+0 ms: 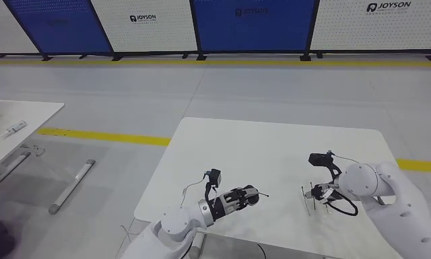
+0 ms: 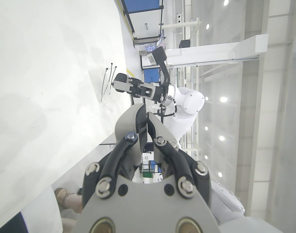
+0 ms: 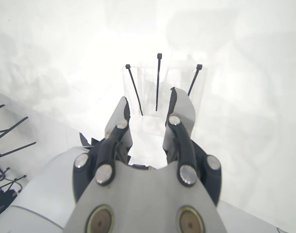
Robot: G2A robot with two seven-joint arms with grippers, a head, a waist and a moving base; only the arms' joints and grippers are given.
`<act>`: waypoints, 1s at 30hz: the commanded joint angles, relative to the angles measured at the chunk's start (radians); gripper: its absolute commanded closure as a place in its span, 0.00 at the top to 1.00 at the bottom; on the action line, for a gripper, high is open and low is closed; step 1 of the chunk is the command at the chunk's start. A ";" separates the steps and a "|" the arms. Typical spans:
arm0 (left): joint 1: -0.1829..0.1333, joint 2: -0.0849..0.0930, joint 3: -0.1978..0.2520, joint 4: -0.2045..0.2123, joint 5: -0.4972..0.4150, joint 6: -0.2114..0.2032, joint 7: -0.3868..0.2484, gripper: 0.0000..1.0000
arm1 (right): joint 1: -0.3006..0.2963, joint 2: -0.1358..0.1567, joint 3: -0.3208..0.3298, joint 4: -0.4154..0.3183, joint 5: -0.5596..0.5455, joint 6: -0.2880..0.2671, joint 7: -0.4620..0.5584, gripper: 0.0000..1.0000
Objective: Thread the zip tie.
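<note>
Right gripper (image 3: 149, 96) spread wide over three zip ties (image 3: 158, 81); left gripper (image 2: 147, 116) has its fingers pressed together.
In the top view the right gripper is at the lower right of the frame. The black ties lie side by side on a clear sheet (image 3: 148, 78) on the white table (image 1: 269, 144). The left gripper is at lower centre, well apart from them.

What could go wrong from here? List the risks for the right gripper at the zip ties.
1. The open right gripper has two zip ties between its fingers; closing could pinch both.
2. The third zip tie stands close beside one finger and might be knocked.
3. A finger bumping the clear holder could tip it.
</note>
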 commanded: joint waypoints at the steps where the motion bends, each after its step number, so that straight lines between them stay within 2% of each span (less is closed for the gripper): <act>1: 0.000 0.000 0.000 0.000 0.000 0.000 0.000 0.00 | 0.000 -0.001 0.000 0.004 -0.004 0.005 0.001 0.35; 7: 0.000 0.000 0.000 0.000 0.000 0.000 0.000 0.00 | 0.003 -0.003 -0.009 0.020 -0.010 0.015 0.001 0.36; 10: 0.000 0.000 0.000 0.000 0.000 0.000 0.000 0.00 | 0.008 -0.006 -0.017 0.029 -0.011 0.020 0.001 0.35; 12: 0.000 0.000 0.000 0.000 0.000 0.000 0.000 0.00 | 0.014 -0.009 -0.023 0.039 -0.010 0.022 0.001 0.30; 14: 0.000 0.000 0.000 0.000 0.000 0.000 0.000 0.00 | 0.019 -0.011 -0.028 0.049 -0.008 0.022 0.001 0.31; 22: 0.000 0.000 0.000 0.000 0.000 0.000 0.000 0.00 | 0.060 -0.026 -0.074 0.106 -0.001 0.026 0.001 0.31; 27: 0.000 0.000 0.000 0.000 0.000 0.000 0.000 0.00 | 0.083 -0.035 -0.104 0.131 0.003 0.032 0.001 0.29; 30: 0.000 0.000 0.000 0.000 0.000 0.000 0.000 0.00 | 0.096 -0.040 -0.119 0.147 0.007 0.033 0.001 0.24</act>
